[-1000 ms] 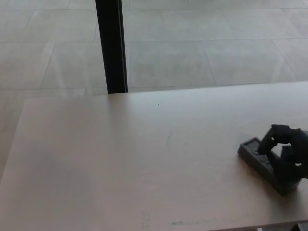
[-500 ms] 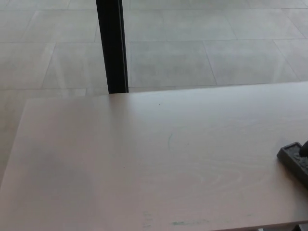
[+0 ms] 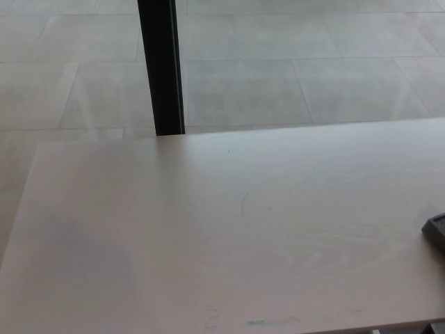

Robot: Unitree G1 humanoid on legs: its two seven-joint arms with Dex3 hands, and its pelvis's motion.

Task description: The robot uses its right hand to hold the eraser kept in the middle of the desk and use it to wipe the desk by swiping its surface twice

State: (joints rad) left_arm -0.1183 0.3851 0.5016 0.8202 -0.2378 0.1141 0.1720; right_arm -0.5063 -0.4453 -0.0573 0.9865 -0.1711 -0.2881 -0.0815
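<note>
Eraser (image 3: 437, 231) is showing only as a dark corner at the worktop's (image 3: 208, 243) right edge, neither hand is showing, so judging pressure means bringing it flat back toward centre.

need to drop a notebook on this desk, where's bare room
Nearly all of the pale wooden desk is bare, from its left edge across to the dark eraser at the right edge. Only that right-edge corner is taken. A black post stands behind the far edge.
</note>
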